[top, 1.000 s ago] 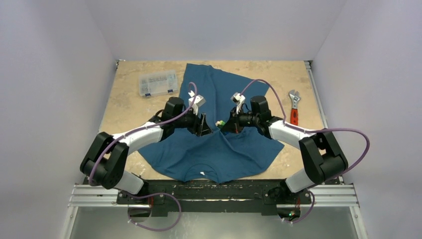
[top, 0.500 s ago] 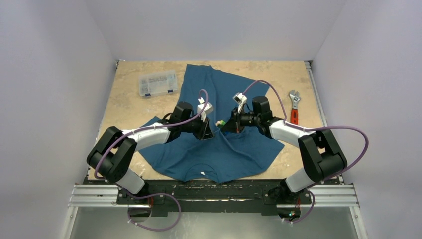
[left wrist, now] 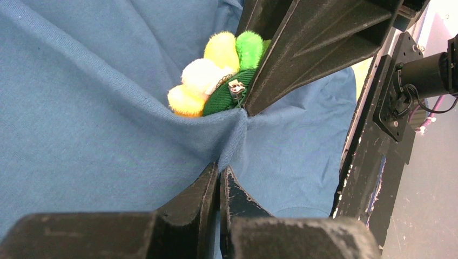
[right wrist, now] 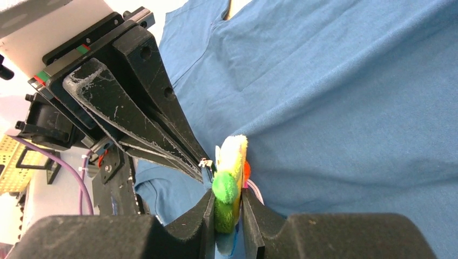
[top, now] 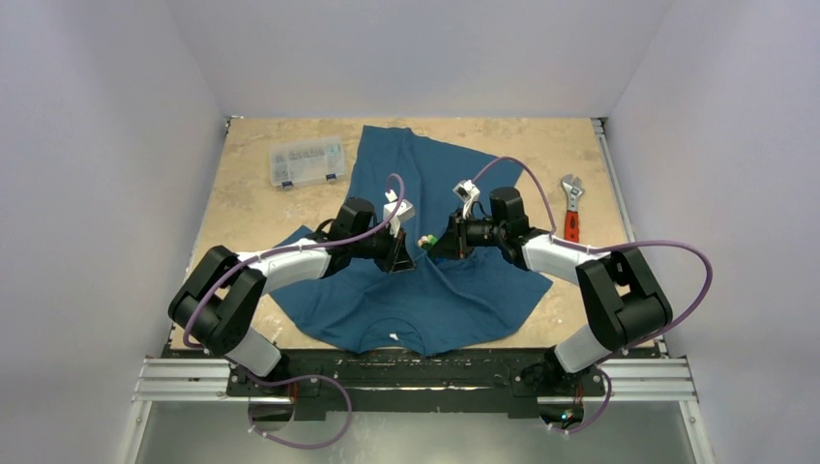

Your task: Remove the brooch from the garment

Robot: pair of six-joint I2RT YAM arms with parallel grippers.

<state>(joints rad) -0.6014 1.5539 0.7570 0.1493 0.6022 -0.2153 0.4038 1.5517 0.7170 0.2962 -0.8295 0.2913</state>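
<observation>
I see the fuzzy rainbow-petalled flower brooch [right wrist: 229, 178] clamped in my right pincer [right wrist: 227, 204], midway between the left and right edges of the tan table [top: 251, 208]. My left pincer [left wrist: 221, 174] pinches a fold of the dark teal-blue cloth T-shirt [top: 454, 295] just beside it.

garment [top: 464, 290]: teal-blue | brooch [left wrist: 213, 75]: yellow, green, white | wrench [top: 571, 226]: red handle
</observation>
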